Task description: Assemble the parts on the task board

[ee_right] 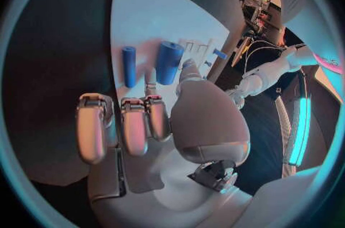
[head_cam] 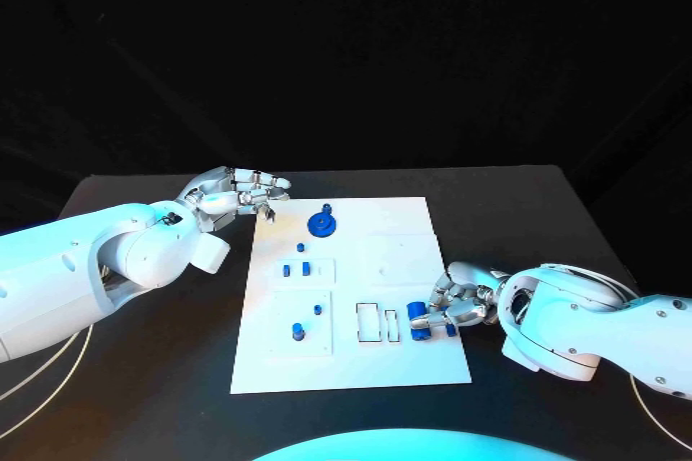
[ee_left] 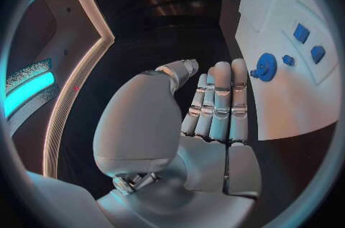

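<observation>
Left silver many-fingered hand (head_cam: pixel 242 191) at the far left corner of the flat white task board (head_cam: pixel 397 371), fingertips touching or just over the corner, fingers straight and held together in the left wrist view (ee_left: pixel 215 107), gripping nothing. On the board near its far edge, a round blue gear-shaped part (head_cam: pixel 323 222); below it, down the left side, a small blue peg (head_cam: pixel 300 248), two small blue blocks (head_cam: pixel 296 271) in a square recess, another tiny blue piece (head_cam: pixel 316 308), and a blue-and-grey peg (head_cam: pixel 299 331) toward the near left corner. Beside these, toward the middle, narrow rectangular slots (head_cam: pixel 374 323). At the board's right edge, right silver many-fingered hand (head_cam: pixel 462 303), fingers curled over two blue cylinder parts (head_cam: pixel 420 321) lying on their sides; in the right wrist view a thick cylinder (ee_right: pixel 169 62) and a thinner one (ee_right: pixel 129 66) just ahead of the fingertips; cannot tell whether gripped or merely touched
</observation>
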You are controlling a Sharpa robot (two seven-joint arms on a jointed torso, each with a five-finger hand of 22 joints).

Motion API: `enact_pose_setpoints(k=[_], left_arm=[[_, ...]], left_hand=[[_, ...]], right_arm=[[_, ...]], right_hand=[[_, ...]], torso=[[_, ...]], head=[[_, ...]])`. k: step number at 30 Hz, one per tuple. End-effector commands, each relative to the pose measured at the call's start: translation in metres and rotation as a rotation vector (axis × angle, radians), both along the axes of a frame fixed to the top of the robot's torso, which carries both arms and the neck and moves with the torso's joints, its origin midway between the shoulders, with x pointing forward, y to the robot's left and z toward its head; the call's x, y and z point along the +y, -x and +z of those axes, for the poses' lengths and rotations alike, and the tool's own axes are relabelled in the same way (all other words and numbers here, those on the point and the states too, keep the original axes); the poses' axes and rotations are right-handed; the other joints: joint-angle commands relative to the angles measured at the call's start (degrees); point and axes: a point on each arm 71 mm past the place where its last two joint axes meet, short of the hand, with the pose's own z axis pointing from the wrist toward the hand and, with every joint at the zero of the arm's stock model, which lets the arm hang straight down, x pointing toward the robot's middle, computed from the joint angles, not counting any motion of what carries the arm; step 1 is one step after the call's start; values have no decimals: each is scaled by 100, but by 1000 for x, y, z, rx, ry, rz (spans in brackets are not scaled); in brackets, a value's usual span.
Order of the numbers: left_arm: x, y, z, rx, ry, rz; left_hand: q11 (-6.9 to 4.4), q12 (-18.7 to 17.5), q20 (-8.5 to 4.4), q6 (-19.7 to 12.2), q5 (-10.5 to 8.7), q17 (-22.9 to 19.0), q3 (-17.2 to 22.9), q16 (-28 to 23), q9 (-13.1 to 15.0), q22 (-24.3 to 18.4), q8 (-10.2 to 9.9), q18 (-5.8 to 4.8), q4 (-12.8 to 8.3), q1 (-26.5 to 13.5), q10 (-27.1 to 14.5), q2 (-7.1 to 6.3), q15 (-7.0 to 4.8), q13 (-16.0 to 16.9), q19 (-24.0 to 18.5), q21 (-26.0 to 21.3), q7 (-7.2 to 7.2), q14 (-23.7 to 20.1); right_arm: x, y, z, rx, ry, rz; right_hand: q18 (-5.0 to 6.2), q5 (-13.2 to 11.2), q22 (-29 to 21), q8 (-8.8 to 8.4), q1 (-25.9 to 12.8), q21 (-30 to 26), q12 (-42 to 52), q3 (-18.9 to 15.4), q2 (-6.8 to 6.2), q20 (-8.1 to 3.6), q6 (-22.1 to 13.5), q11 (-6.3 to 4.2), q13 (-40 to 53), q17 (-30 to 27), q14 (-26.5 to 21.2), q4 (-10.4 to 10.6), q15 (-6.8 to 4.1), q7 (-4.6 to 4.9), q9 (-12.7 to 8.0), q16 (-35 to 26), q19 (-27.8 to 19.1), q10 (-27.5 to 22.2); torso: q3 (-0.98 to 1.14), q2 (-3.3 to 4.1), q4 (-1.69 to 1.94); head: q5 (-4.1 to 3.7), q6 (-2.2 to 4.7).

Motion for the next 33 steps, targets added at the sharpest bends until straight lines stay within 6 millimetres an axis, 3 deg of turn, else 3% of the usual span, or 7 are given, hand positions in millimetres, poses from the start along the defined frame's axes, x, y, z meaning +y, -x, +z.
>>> enact_pose_setpoints(k=[1,8,13,19,23,33], left_arm=[[-2,1,1,0,14,-12],[-1,1,1,3,12,-11],[-1,1,1,3,12,-11],[-1,1,1,5,11,-12],[-1,1,1,6,11,-12],[-1,1,0,9,9,-13]], left_hand=[[-16,19,37,-29,8,-7,0,0,-1,-5,30,86,35,-42,-41,30,-13,-5,21,-37,-5,-33],[-15,22,37,-31,8,-8,-2,1,-1,-7,31,86,42,-49,-43,31,-11,-6,22,-40,-4,-33],[-14,26,38,-33,8,-8,-4,2,-1,-11,33,85,51,-57,-47,32,-11,-7,24,-45,-3,-33],[-14,26,38,-33,8,-8,-4,2,-1,-11,33,85,51,-57,-47,32,-11,-7,24,-45,-3,-33],[-14,26,38,-33,8,-8,-4,2,-1,-11,33,85,51,-57,-47,32,-11,-7,24,-45,-3,-33],[-15,31,39,-36,9,-10,-5,4,-1,-16,36,85,60,-62,-52,33,-10,-8,26,-51,-4,-33]], right_arm=[[2,-1,-4,3,16,10],[5,-3,-13,8,41,30],[6,-3,-17,7,54,37],[6,-4,-17,-16,45,19],[6,-3,-15,-23,13,-15],[9,1,-4,35,-99,-96]], right_hand=[[-94,29,1352,44,-97,26,5,39,-6,-35,-6,-47,890,848,470,3,-34,-33,28,36,443,226],[-97,35,1356,71,-204,47,-1,75,-58,-38,-4,-53,896,865,473,3,-39,-41,77,41,447,226],[-99,26,1359,100,-24,63,-8,175,-25,-47,2,-66,907,876,475,-17,-49,-54,140,44,448,229],[-109,6,1371,116,642,118,14,312,273,-68,7,-91,960,919,483,-79,-72,-80,246,57,458,259],[-115,11,1380,103,818,153,58,376,376,-76,31,-102,1004,938,487,-77,-80,-91,260,63,466,290],[-113,0,1376,87,855,142,-18,378,425,-86,78,-113,955,934,486,-38,-91,-100,266,61,462,264]], torso=[[-2,-1,5],[-5,-4,0],[-3,-5,2],[-1,-7,-5],[1,-5,-6],[-7,-8,0]], head=[[-2,0],[11,-11],[14,-3],[26,11],[32,22],[28,44]])
